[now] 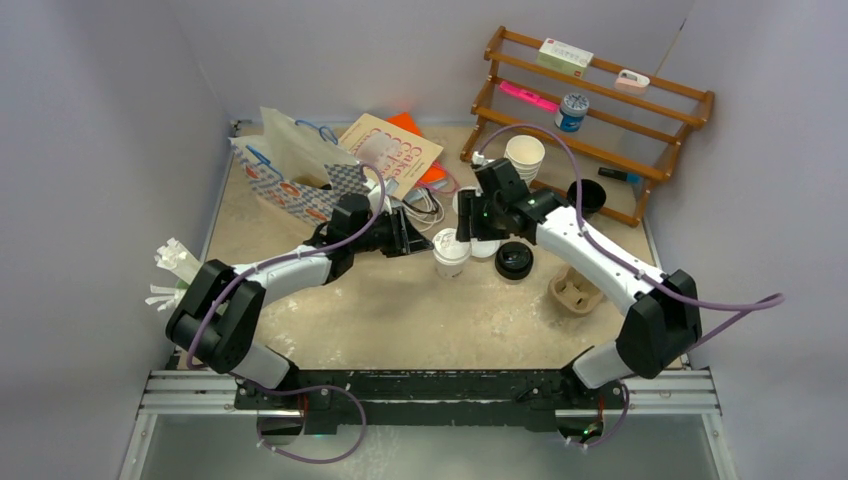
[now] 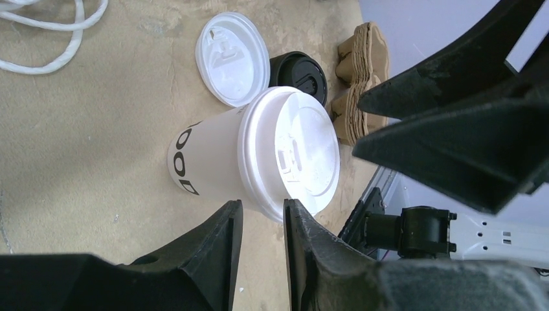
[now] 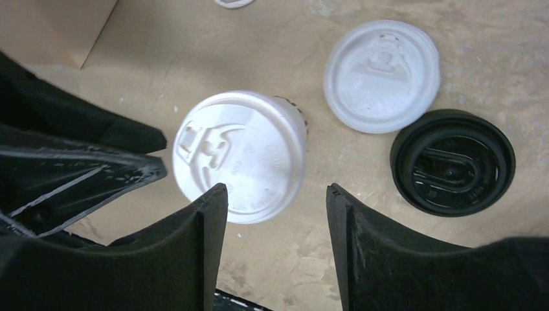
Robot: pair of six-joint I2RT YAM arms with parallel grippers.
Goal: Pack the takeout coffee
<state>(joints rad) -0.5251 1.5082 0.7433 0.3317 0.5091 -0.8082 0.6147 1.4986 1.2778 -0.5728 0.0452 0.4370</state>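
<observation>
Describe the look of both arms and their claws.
Both the left arm and right arm have white link shells between chunky black joints, with a lilac cable looping along each. The left claw and right claw are matte black, with two wedge-shaped fingers whose edges show pale scuffs.

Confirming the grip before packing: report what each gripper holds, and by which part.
Nothing is held. The left gripper and the right gripper are both open; the white-lidded coffee cup stands near their tips, clamped by neither.
</observation>
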